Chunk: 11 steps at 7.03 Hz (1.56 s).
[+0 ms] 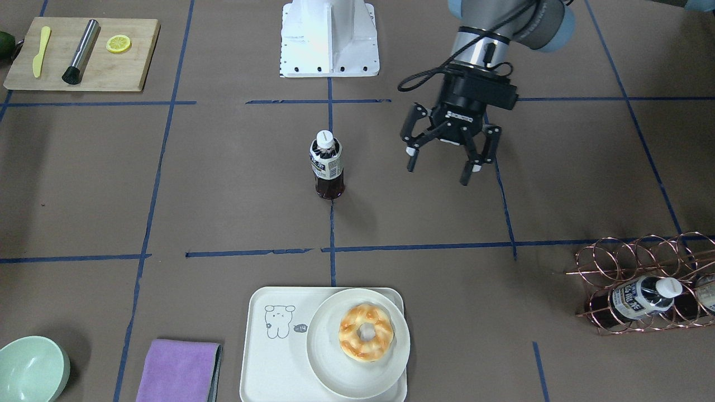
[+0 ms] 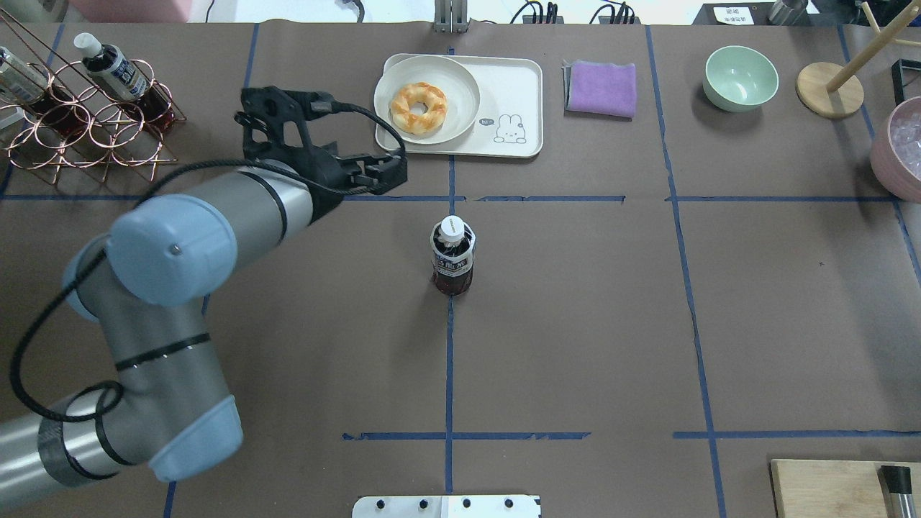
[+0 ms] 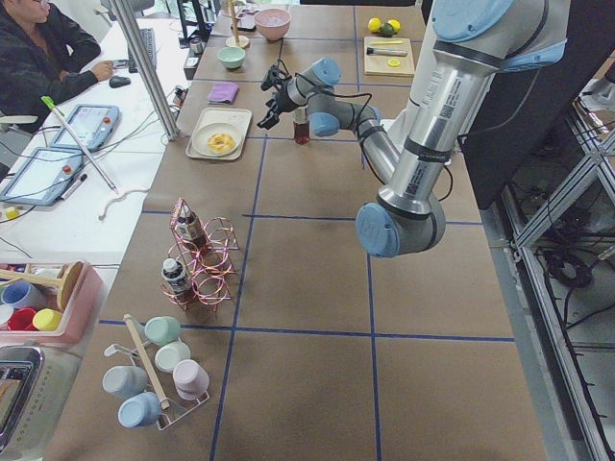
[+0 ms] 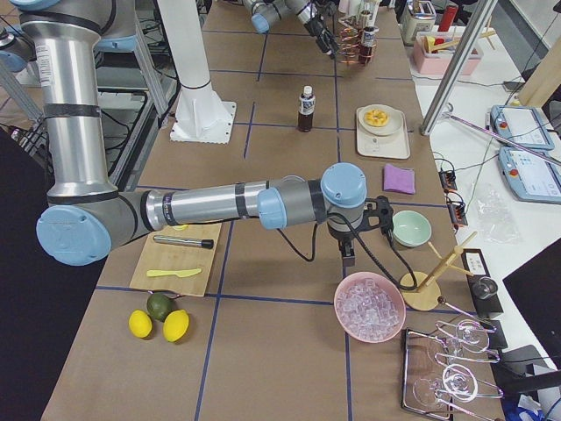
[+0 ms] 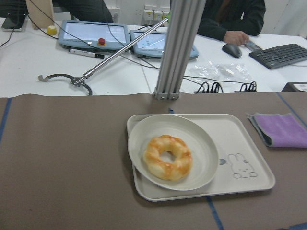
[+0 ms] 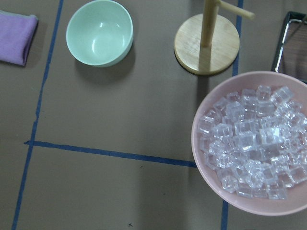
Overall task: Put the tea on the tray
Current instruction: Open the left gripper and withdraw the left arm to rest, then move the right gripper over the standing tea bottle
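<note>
The tea [image 1: 327, 164] is a small bottle of dark liquid with a white cap, standing upright on the blue centre line [image 2: 452, 255]. The cream tray [image 1: 268, 363] with a bear drawing lies at the table's far edge [image 2: 514, 93], and the left wrist view looks at the tray [image 5: 240, 143]. My left gripper [image 1: 438, 170] hovers open and empty above the table, beside the tea and apart from it [image 2: 252, 119]. My right gripper [image 4: 348, 254] hangs over the table's right end near the ice bowl; it is open.
A round plate [image 2: 432, 101] with a donut [image 2: 418, 108] fills one half of the tray. A copper wire rack [image 1: 642, 285] holds more bottles. A purple cloth [image 2: 601, 88], a green bowl [image 2: 740, 78], a pink ice bowl [image 6: 254, 143], a wooden stand [image 6: 207, 45] and a cutting board [image 1: 84, 53] are around.
</note>
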Motion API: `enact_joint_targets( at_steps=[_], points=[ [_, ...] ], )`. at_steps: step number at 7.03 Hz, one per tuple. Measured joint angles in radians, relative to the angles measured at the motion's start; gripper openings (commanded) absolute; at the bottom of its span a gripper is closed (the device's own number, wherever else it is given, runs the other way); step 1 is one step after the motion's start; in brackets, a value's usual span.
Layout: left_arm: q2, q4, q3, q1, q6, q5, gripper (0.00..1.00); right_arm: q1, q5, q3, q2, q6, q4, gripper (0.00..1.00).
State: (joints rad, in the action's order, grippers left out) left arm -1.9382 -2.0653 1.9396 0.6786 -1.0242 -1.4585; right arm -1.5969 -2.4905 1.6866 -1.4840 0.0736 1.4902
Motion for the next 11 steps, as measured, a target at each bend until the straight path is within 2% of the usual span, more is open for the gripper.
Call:
enact_joint_targets(
  at_steps=[2,4,6,8,11],
  points=[
    [0.187,0.051,0.102,0.102,0.066,-0.123,1.00,0.047,0.005,0.040,0.055,0.101,0.002,1.00],
    [0.331,0.165,0.198,0.212,0.206,-0.254,1.00,0.161,0.069,0.121,0.121,0.292,0.006,1.00],
    [0.443,0.200,0.211,0.349,0.375,-0.404,1.00,0.327,0.164,0.219,0.243,0.540,0.096,1.00],
    [0.546,0.204,0.208,0.470,0.533,-0.521,1.00,0.493,0.271,0.297,0.393,0.725,0.265,1.00],
    [0.618,0.205,0.196,0.546,0.642,-0.565,1.00,0.753,0.485,0.320,0.554,0.976,0.333,1.00]
  ],
)
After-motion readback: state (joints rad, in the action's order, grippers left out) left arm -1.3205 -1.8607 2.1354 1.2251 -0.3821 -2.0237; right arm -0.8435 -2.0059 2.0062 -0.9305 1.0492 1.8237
